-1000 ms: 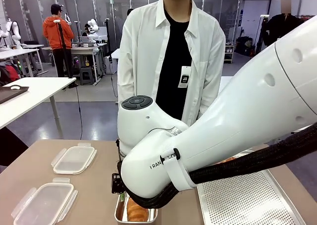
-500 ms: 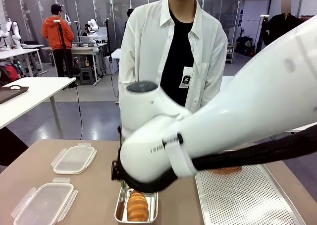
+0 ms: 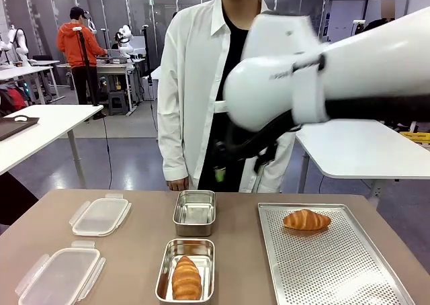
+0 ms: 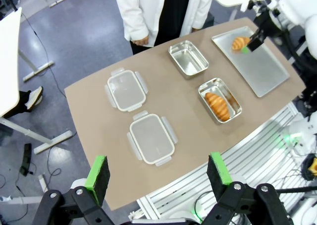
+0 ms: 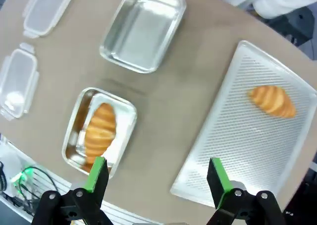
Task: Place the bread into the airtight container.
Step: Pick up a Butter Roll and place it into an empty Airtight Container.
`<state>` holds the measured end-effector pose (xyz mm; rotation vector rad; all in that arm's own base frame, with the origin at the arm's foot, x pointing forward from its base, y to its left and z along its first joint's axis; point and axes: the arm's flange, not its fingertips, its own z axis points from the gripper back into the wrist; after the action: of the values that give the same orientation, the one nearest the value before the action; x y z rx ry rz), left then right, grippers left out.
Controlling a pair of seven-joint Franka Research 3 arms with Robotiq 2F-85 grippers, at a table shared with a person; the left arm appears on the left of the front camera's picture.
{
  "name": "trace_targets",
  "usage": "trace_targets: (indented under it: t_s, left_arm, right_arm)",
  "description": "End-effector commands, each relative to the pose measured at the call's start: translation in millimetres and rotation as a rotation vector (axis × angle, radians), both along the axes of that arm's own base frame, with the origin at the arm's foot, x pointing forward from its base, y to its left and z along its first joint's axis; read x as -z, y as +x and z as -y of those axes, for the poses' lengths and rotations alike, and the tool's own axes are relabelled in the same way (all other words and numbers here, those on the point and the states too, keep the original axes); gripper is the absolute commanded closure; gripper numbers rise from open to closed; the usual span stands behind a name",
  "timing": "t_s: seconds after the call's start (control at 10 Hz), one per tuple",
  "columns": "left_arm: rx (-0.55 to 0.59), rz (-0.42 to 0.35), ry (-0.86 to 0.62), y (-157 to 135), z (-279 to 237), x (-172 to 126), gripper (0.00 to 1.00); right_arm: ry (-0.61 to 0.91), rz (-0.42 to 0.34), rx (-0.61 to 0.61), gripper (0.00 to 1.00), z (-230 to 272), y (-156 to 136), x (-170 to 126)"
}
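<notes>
While the right gripper (image 5: 156,174) hangs spread and empty, a croissant (image 5: 100,129) lies in the steel container (image 5: 126,117) ahead of one finger (image 5: 96,173), a second croissant (image 5: 271,100) on the perforated tray (image 5: 237,145) ahead of the other. The left gripper (image 4: 157,174) is likewise spread.

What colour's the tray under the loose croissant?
Pale silver tray, perforated with fine holes; front view shows it best.
</notes>
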<state>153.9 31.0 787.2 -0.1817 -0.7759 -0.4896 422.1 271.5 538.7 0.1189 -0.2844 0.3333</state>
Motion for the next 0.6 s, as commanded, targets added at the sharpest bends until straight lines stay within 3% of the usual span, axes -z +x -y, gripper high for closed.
trace_targets:
  t_s: [0.0,0.2,0.5]
  left_arm:
    - [0.010,0.002,0.007,-1,1,0,0.00]
    - [0.010,0.002,0.007,-1,1,0,0.00]
    - [0.010,0.002,0.007,-1,1,0,0.00]
  right_arm:
    - [-0.016,-0.035,-0.073,0.00,58,22,-8]
    - [0.051,-0.041,-0.052,0.00,123,38,-11]
    - [0.018,-0.043,-0.084,0.00,196,47,5]
